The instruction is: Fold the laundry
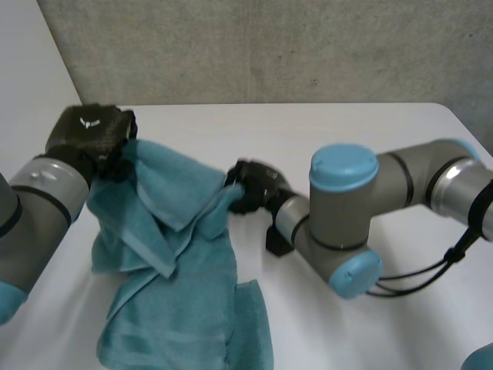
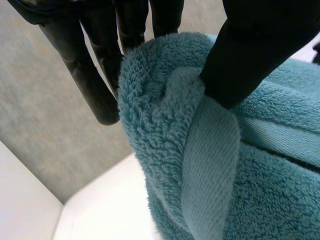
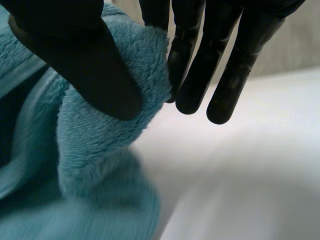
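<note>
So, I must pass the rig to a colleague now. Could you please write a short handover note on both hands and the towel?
Left hand: shut on the towel, thumb and fingers pinching its hemmed edge, raised at the towel's far left.
Right hand: shut on the towel, pinching a fluffy edge on its far right side.
Towel: teal, its upper part lifted between the hands, the rest lying bunched on the white table toward the robot.
Done: both hands have a grip.
Left: no neat fold yet. The towel probably needs spreading flat before it is folded.
</note>
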